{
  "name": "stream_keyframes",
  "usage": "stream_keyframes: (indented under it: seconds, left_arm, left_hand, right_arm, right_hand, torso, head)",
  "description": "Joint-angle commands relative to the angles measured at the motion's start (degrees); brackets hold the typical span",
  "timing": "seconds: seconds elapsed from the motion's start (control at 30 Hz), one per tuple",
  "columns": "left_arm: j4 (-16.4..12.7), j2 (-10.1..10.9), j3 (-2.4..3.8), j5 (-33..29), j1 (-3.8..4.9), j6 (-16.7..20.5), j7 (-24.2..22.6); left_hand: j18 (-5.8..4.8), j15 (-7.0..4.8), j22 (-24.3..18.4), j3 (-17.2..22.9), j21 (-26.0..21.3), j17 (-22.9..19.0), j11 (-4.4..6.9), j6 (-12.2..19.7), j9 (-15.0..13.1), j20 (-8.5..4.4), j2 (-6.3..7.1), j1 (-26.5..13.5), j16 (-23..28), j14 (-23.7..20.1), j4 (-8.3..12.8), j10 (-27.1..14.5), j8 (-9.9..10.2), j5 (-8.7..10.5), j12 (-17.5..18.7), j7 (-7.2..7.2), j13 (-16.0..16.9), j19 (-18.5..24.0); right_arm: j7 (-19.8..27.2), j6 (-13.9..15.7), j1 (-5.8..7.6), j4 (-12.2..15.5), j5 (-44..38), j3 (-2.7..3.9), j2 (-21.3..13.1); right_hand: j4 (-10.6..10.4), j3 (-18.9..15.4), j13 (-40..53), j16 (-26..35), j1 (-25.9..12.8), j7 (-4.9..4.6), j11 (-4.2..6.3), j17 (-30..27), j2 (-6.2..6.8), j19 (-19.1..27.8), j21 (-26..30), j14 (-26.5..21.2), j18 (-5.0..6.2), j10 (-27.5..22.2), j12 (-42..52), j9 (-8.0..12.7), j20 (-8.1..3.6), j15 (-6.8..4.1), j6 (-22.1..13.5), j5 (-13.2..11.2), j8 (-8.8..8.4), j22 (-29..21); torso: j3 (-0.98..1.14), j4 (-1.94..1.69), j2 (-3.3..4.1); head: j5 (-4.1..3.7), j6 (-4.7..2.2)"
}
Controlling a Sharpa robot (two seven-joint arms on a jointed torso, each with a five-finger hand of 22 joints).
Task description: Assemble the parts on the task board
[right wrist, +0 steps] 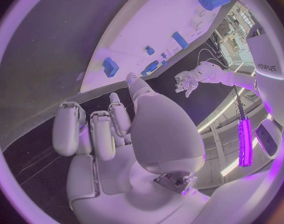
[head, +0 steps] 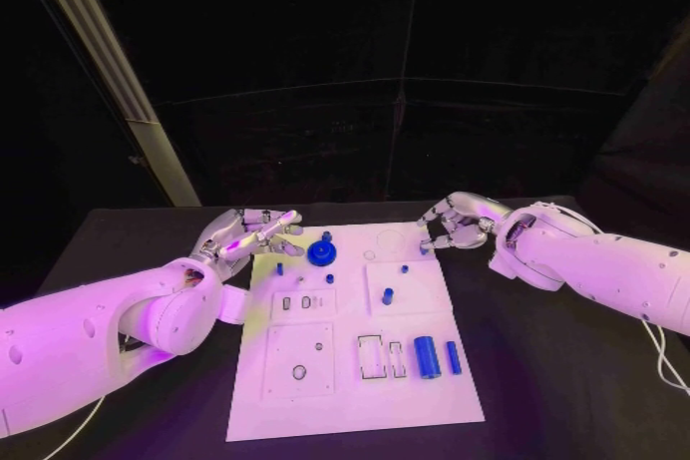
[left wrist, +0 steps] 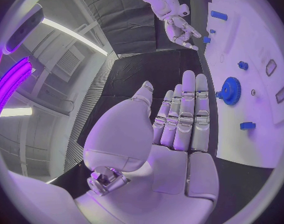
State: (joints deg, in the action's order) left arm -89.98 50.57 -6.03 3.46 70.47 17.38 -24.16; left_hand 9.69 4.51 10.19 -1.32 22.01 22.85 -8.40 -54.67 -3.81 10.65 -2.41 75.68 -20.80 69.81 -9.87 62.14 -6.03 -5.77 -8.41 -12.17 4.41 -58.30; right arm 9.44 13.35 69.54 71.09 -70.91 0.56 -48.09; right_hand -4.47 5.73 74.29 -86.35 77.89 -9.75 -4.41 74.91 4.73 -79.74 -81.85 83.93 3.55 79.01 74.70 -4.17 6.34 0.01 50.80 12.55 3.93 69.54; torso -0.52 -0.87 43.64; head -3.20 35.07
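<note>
The white task board [head: 345, 380] lies in the middle of the black table. A blue gear [head: 322, 251] stands near its far left corner, and small blue pegs [head: 387, 296] dot its far half. Two blue cylinders [head: 427, 356] lie at its near right. My left hand [head: 259, 230] hovers at the far left edge, beside the gear [left wrist: 231, 90], with its fingers [left wrist: 186, 114] straight and together and nothing in it. My right hand [head: 453, 226] hovers at the far right corner, its fingers [right wrist: 95, 129] loosely bent and empty, just short of a small blue piece [right wrist: 111, 67].
Recessed slots [head: 381, 357] and square plates [head: 301, 358] mark the board's near half. Bare black table [head: 560, 380] lies on both sides of the board. The right hand [left wrist: 176, 20] shows in the left wrist view, and the left hand [right wrist: 190, 79] in the right wrist view.
</note>
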Motion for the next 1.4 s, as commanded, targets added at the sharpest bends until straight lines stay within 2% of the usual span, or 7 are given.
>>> stream_keyframes:
  seconds: [0.03,0.3,0.53,0.83,1.1,1.4]
  left_arm:
    - [0.06,-0.02,0.0,-0.08,0.02,-0.81,-0.51]
    - [0.1,-0.02,-0.01,-0.08,0.01,-0.79,-0.48]
    - [0.17,-0.14,-0.02,-0.08,0.0,-0.79,-0.45]
    - [0.28,-0.18,-0.04,-0.08,0.0,-0.74,-0.41]
    - [0.32,-0.18,-0.05,-0.08,-0.01,-0.74,-0.37]
    - [0.46,-0.2,-0.06,-0.08,-0.01,-0.74,-0.33]
  left_hand:
    - [0.71,0.11,-0.07,-0.05,-0.14,0.05,-0.11,0.08,0.01,0.3,-0.59,-0.02,-0.31,-0.35,0.4,-0.05,0.22,0.05,0.24,-0.23,0.01,0.15]
    - [0.71,0.11,-0.07,-0.05,-0.14,0.05,-0.11,0.08,0.01,0.3,-0.59,-0.02,-0.31,-0.35,0.4,-0.05,0.22,0.05,0.24,-0.23,0.01,0.15]
    - [0.71,0.11,-0.07,-0.05,-0.14,0.05,-0.11,0.08,0.01,0.3,-0.59,-0.02,-0.31,-0.35,0.4,-0.05,0.22,0.05,0.24,-0.23,0.01,0.15]
    - [0.71,0.11,-0.07,-0.05,-0.14,0.05,-0.11,0.08,0.01,0.3,-0.59,-0.02,-0.31,-0.35,0.4,-0.05,0.22,0.05,0.24,-0.23,0.01,0.15]
    - [0.71,0.11,-0.07,-0.05,-0.14,0.05,-0.11,0.08,0.01,0.3,-0.59,-0.02,-0.31,-0.35,0.4,-0.05,0.22,0.05,0.24,-0.23,0.01,0.15]
    - [0.71,0.11,-0.07,-0.05,-0.14,0.05,-0.11,0.08,0.01,0.3,-0.59,-0.02,-0.31,-0.35,0.4,-0.05,0.22,0.05,0.24,-0.23,0.01,0.15]
  right_arm:
    - [0.32,-2.57,-0.09,-0.38,-1.31,0.0,0.14]
    - [-0.05,-3.2,-0.46,-1.19,-1.84,0.0,0.4]
    - [-0.48,-3.72,-0.64,-2.15,-2.54,-0.01,0.9]
    - [-0.53,-4.5,-1.6,-2.79,-3.31,-0.01,1.38]
    - [-0.33,-4.19,-1.92,-3.04,-3.42,-0.01,1.7]
    - [-0.36,-3.51,-1.98,-3.3,-3.42,-0.01,2.04]
  right_hand:
    - [0.3,-0.04,0.04,0.28,0.61,0.18,-0.07,6.83,0.07,0.42,0.21,4.17,0.58,-0.38,-0.15,0.0,-0.1,0.08,-0.11,0.31,0.05,-0.03]
    - [0.46,-0.07,0.12,0.29,0.7,0.19,-0.05,6.84,-0.15,0.39,0.22,4.18,0.57,-0.31,-0.07,-0.11,-0.12,0.07,0.3,0.54,0.29,-0.02]
    - [0.72,0.11,0.23,0.29,0.95,0.22,-0.01,6.9,-0.72,0.37,0.24,4.21,0.57,-0.22,0.05,-0.27,-0.15,0.03,1.03,0.95,0.66,-0.03]
    - [1.28,0.51,0.49,0.25,1.38,0.39,0.15,7.04,-1.39,0.21,0.18,4.25,0.53,0.02,0.33,-0.51,-0.25,-0.1,2.44,0.73,1.27,0.18]
    - [1.4,0.95,0.71,0.19,1.29,0.54,0.3,7.21,-2.24,0.06,0.11,4.3,0.49,0.26,0.58,-0.66,-0.35,-0.22,3.72,0.56,1.72,0.38]
    - [1.35,1.04,0.8,0.15,1.05,0.57,0.34,7.29,-2.48,0.02,0.09,4.33,0.48,0.36,0.68,-0.64,-0.4,-0.26,3.98,0.28,1.73,0.43]
  torso:
    - [-0.02,0.04,-0.07]
    - [-0.03,0.14,-0.06]
    - [0.0,0.0,-0.08]
    - [0.0,0.06,-0.1]
    - [0.04,0.07,-0.09]
    - [0.04,-0.01,-0.09]
  head:
    - [0.04,0.12]
    - [-0.09,0.27]
    - [-0.3,0.33]
    - [-0.21,0.48]
    - [-0.23,0.52]
    - [-0.29,0.54]
